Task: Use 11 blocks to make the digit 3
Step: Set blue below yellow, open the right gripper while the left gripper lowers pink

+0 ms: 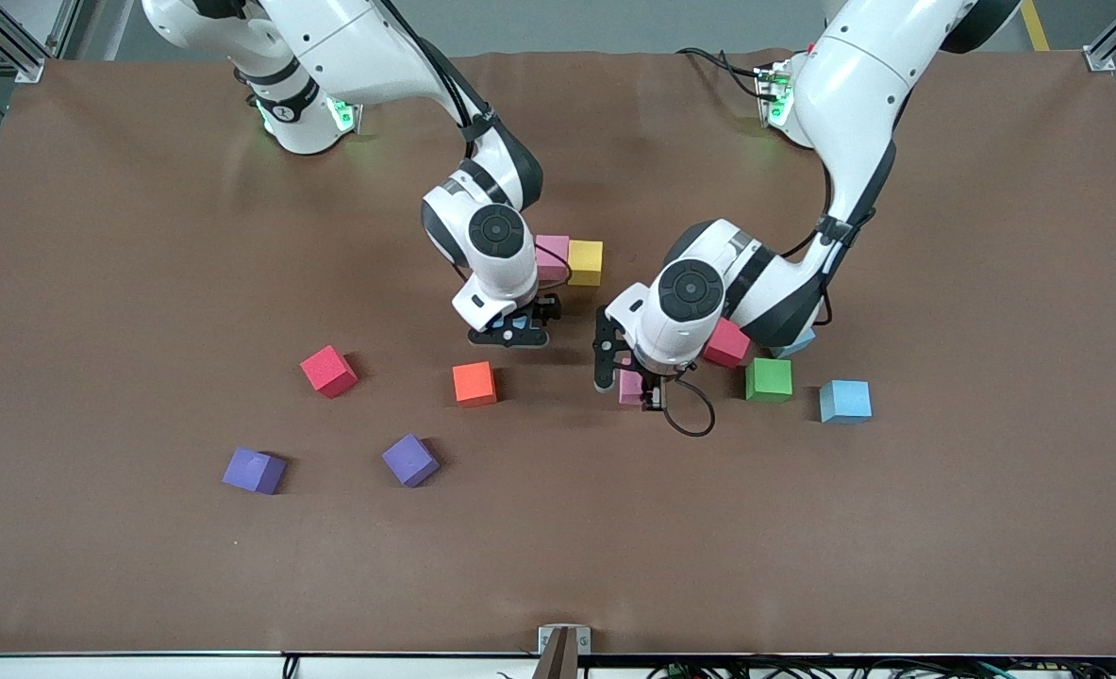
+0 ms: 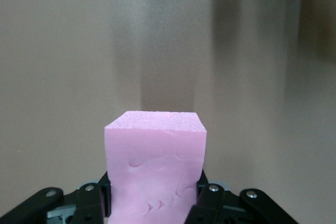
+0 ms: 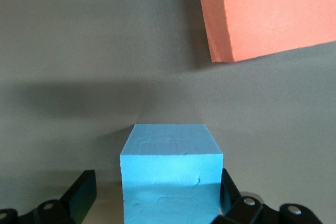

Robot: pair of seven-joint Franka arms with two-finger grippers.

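My left gripper [image 1: 629,385] is shut on a pink block [image 2: 155,161], low over the table beside a red block [image 1: 726,343]. My right gripper [image 1: 517,325] is open around a light blue block [image 3: 170,182] that sits on the table, with a gap at one finger [image 3: 84,195]. An orange block [image 1: 474,384] lies just nearer the camera than that gripper. A pink block [image 1: 552,256] and a yellow block [image 1: 585,262] touch side by side. Green [image 1: 769,379], light blue [image 1: 845,401] and another red block [image 1: 328,371] lie loose.
Two purple cubes [image 1: 254,471] [image 1: 410,460] lie nearer the camera toward the right arm's end. Another light blue block [image 1: 796,343] peeks out from under the left arm. A brown mat [image 1: 142,283] covers the table.
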